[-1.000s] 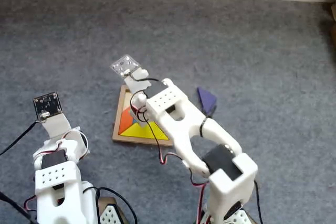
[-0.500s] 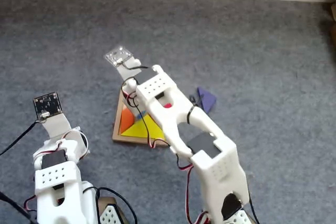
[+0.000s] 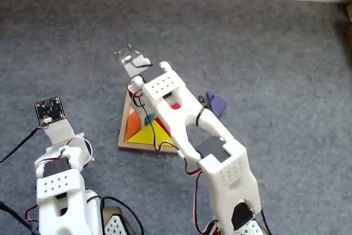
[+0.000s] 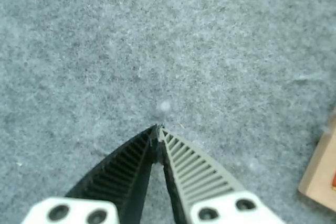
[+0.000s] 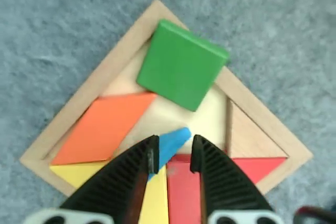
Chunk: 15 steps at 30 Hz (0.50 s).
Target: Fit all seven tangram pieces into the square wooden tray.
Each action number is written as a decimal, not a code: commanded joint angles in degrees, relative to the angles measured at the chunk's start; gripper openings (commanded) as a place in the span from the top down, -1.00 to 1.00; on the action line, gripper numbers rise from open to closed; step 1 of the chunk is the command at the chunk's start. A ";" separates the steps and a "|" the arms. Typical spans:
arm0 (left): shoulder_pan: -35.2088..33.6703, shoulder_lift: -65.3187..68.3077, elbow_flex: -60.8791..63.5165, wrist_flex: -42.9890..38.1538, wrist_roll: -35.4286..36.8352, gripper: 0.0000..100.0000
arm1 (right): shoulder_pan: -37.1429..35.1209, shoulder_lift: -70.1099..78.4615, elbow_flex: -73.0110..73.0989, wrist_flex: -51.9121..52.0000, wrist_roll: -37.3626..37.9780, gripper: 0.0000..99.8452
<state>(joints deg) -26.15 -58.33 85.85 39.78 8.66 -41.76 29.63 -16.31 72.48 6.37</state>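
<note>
Right gripper (image 5: pixel 174 151) hangs low over the square wooden tray (image 5: pixel 107 64), jaws a little apart and straddling the blue triangle (image 5: pixel 172 141). One finger overlaps the triangle's edge, but I cannot tell whether the jaws press on it.

The blue triangle lies near the tray's middle, with its tip toward the green square (image 5: pixel 181 64). Flat in the tray are the orange parallelogram (image 5: pixel 105 127), the yellow triangle (image 5: pixel 149 190) and the red piece (image 5: pixel 184 192); the gripper hides part of the red, so I cannot tell whether it is one piece or two. The green square is not seated: it sits askew, with one corner riding over the tray's rim and bare wood showing beside it. A triangular piece of plain wood (image 5: pixel 247 129) is also in the tray.

Outside the tray, the purple piece (image 3: pixel 216 103) lies on the grey carpet (image 3: pixel 275 53) just beside the right arm.

By my reading, the task is a little past halfway. The green square needs to be settled, the blue triangle placed properly, and the purple piece brought in.

Left gripper (image 4: pixel 157 129) is closed, tips together, over bare carpet, with a corner of the tray off to one side.
</note>
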 commanded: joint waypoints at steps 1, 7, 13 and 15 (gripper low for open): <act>1.27 -0.84 -1.71 -0.88 -0.62 0.99 | -2.33 -4.53 -3.21 1.19 -0.70 0.78; 1.27 -0.84 -1.71 -0.88 -0.62 0.99 | -2.77 -4.97 -3.65 4.09 -0.79 0.78; 1.27 -0.84 -1.71 -0.88 -0.62 0.99 | -1.36 -7.87 -5.93 7.34 -0.79 0.78; 1.27 -0.84 -1.71 -0.88 -0.62 0.99 | -0.92 -10.42 -5.93 7.43 -0.79 0.78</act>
<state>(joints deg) -26.15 -58.33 85.85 39.78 8.66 -43.87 26.02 -18.68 79.08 6.02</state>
